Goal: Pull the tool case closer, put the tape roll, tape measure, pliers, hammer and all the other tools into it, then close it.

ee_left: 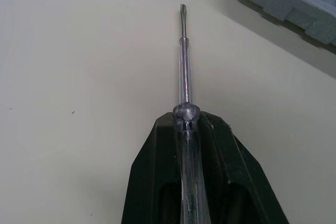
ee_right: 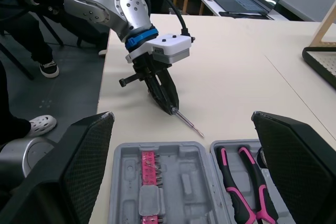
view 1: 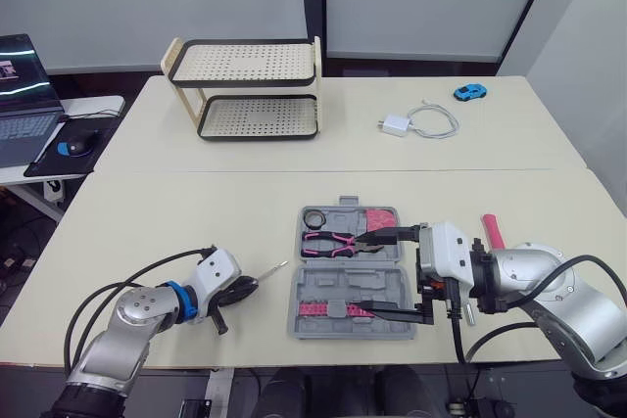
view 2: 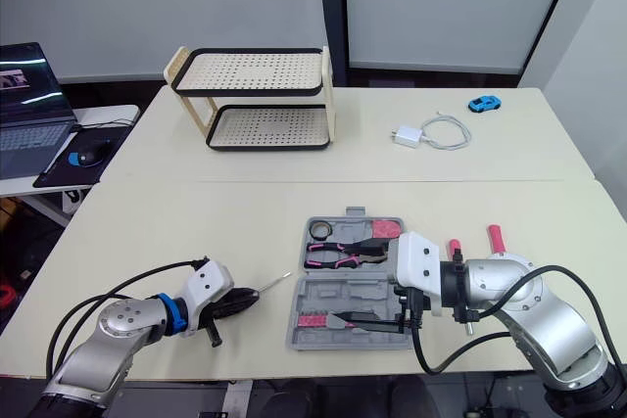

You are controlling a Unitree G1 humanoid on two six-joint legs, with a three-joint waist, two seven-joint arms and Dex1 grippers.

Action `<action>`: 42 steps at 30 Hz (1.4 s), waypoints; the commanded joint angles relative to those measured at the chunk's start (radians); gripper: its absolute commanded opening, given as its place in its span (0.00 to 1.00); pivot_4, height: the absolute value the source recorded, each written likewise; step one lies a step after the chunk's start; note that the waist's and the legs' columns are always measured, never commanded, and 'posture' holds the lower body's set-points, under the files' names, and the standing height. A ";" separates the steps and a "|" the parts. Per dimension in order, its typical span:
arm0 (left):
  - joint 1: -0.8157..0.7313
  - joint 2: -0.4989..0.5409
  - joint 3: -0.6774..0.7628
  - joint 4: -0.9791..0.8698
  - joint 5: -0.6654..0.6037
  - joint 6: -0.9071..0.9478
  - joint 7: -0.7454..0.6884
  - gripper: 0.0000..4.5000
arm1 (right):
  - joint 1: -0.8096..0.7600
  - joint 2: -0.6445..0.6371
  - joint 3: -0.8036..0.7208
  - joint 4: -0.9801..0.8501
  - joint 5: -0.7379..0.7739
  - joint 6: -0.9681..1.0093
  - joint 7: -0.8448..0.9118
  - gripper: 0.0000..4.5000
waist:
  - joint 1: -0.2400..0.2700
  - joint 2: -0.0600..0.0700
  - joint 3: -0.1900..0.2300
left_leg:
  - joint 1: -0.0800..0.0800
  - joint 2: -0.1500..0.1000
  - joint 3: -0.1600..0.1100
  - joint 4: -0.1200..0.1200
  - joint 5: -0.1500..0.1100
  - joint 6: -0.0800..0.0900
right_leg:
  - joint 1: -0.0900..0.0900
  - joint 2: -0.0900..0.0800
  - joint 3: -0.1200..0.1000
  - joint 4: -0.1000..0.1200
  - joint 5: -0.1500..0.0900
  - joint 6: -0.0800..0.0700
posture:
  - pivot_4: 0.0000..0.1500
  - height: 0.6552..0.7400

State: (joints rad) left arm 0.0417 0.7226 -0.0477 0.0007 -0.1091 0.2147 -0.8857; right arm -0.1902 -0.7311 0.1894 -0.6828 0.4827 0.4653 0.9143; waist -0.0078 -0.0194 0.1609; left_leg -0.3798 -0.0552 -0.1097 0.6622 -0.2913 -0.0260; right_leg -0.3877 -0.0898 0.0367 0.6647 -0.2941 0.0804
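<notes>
Nearest on the table, the left gripper [view 1: 240,289] has its two black fingers clamped on the clear handle of a screwdriver [view 1: 270,270]. The metal shaft juts out past the fingertips and points toward the tool case [view 1: 333,281]. Just beside it, the right gripper [view 1: 387,274] hangs over the case's right side with its fingers wide apart and nothing between them.

The case lies open and flat at the near edge, between the two arms, so the pulling step looks done. The pliers [view 1: 331,242] and the tape roll [view 1: 314,217] already sit in its far half, and a strip of pink bits [view 1: 318,308] sits in the near half. A pink handle [view 1: 492,232], probably the hammer's, lies on the table beyond the right arm.

Packing seems to be the step in hand. The next move calls for carrying the screwdriver across to the case, lining its shaft up with a free recess, and letting go.

Farther back stand a two-tier rack [view 1: 245,90], a charger [view 1: 397,125] and a toy car [view 1: 469,92].
</notes>
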 commanded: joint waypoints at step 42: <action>-0.449 0.039 -0.424 -0.351 0.129 0.230 -0.147 0.05 | 0.244 -0.127 -0.196 -0.226 -0.043 0.179 -0.211 1.00 | 0.002 -0.001 0.001 | -0.002 -0.002 0.001 0.001 0.000 0.000 | 0.001 0.002 0.001 0.000 0.000 0.000 | 1.00 1.00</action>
State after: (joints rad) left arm -0.3901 0.7729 -0.4574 -0.3541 -0.0126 0.4655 -1.0480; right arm 0.0512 -0.8580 0.0102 -0.8643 0.4498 0.6424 0.7220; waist -0.0059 -0.0209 0.1621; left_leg -0.3815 -0.0567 -0.1089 0.6637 -0.2912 -0.0258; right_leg -0.3865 -0.0879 0.0373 0.6646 -0.2941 0.0808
